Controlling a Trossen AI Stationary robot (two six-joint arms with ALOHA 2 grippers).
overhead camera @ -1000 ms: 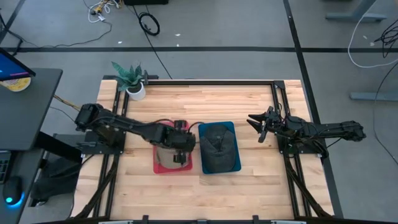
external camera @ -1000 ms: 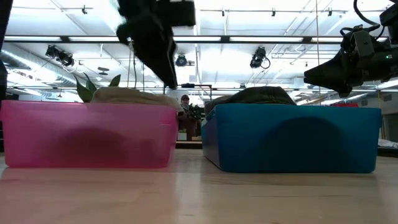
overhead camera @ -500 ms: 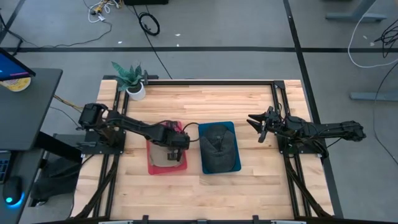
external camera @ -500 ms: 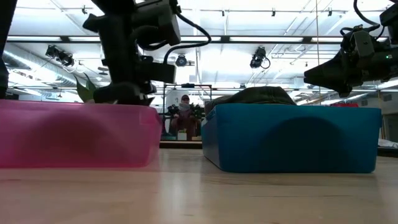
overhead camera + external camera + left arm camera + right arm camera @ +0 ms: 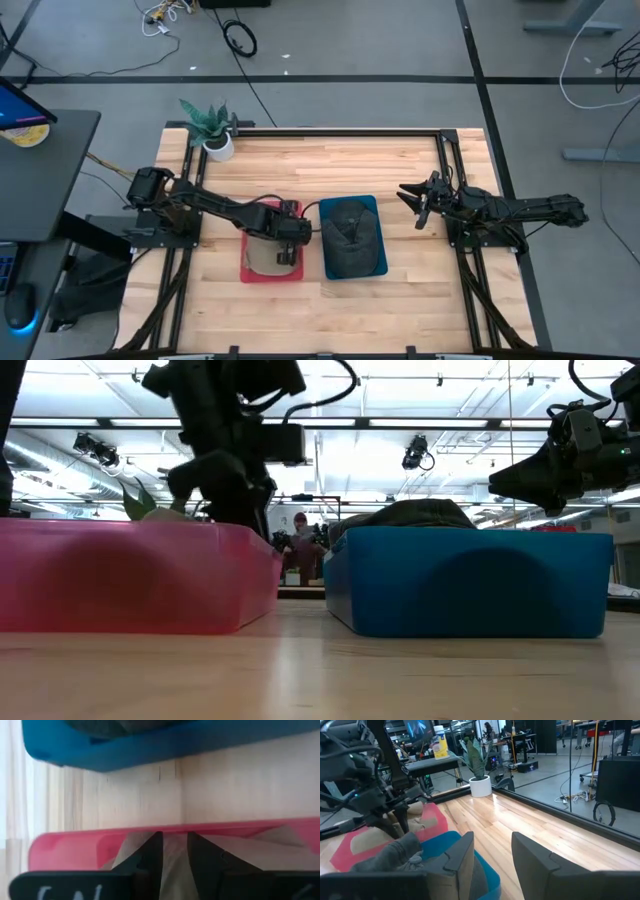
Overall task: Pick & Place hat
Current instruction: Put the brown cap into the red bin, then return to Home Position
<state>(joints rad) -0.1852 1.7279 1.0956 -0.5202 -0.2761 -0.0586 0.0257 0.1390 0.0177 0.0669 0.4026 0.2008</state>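
Note:
A tan hat (image 5: pixel 266 258) lies in the pink bin (image 5: pixel 252 272) left of centre. A dark grey hat (image 5: pixel 348 235) fills the blue bin (image 5: pixel 378 262) beside it and rises above its rim (image 5: pixel 415 512). My left gripper (image 5: pixel 290 245) reaches down into the pink bin at its right side, shut on the tan hat (image 5: pixel 174 870). My right gripper (image 5: pixel 420 205) waits open above the table, to the right of the blue bin, touching nothing. My left gripper pinches a raised fold of the tan hat's cloth (image 5: pixel 174 851) between its two fingers (image 5: pixel 151 851), near the bin's right wall. It comes from above, pointing down into the bin. The hat rests in the bin, its cloth slack on either side.
A potted plant (image 5: pixel 212 130) stands at the table's far left corner. The two bins sit side by side with a narrow strip of bare wood (image 5: pixel 150 790) between them. Open tabletop lies near and far of the bins. A person shows far off in the room (image 5: pixel 297 525).
My left gripper has come down from above the tan hat into the pink bin. The pink bin has slid a little toward the table's left and near edges, swinging askew and then partly back. The hat no longer bulges high above the rim in the low view.

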